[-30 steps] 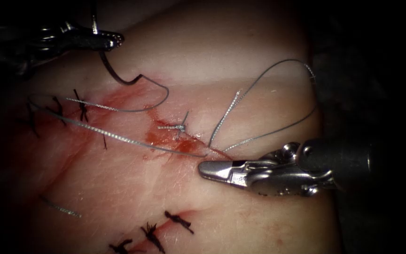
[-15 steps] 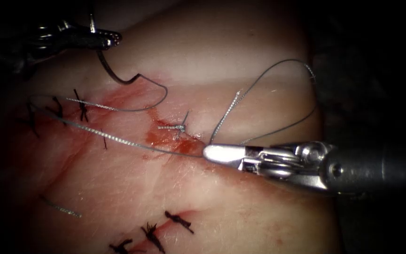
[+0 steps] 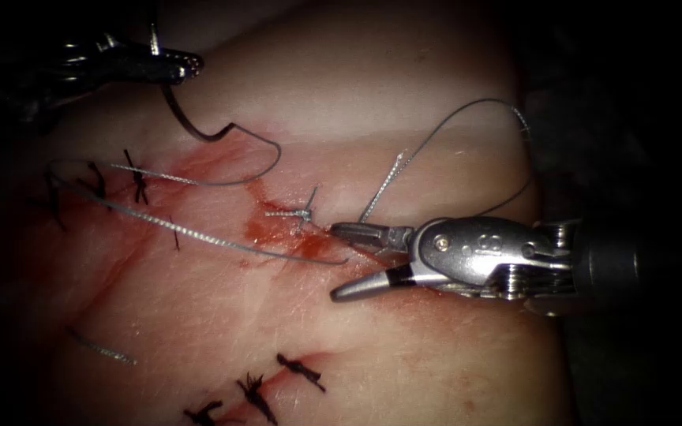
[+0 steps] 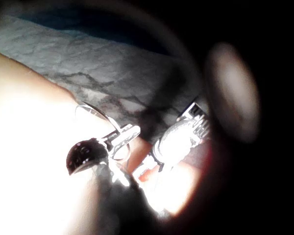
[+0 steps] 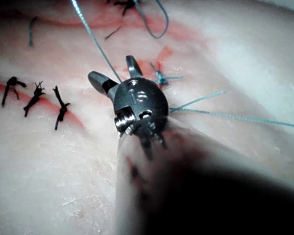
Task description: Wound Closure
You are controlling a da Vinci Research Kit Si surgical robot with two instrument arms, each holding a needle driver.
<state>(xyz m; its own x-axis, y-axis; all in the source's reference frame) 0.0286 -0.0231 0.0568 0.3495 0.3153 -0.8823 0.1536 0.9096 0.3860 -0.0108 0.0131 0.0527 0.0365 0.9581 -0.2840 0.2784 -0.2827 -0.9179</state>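
My left tool is up at the far left, shut on the curved needle around its middle. The needle hangs free above the tissue, left of the cut, and is not in it. Thread runs from the needle's tail in a loop over the red fluid. My right tool is at the right end of the cut, jaws open, holding nothing. A long strand passes between them. In the right wrist view the open right tool straddles the same strand next to a knot.
A tied stitch sits on the cut just left of the right tool. Dark finished stitches lie at the left, and more along a lower cut. A wide thread loop arcs to the right. A cut thread end lies at the lower left.
The right tool moved up to the right end of the cut, rolled over and opened its jaws around the long strand. The left tool with the needle stayed almost still.
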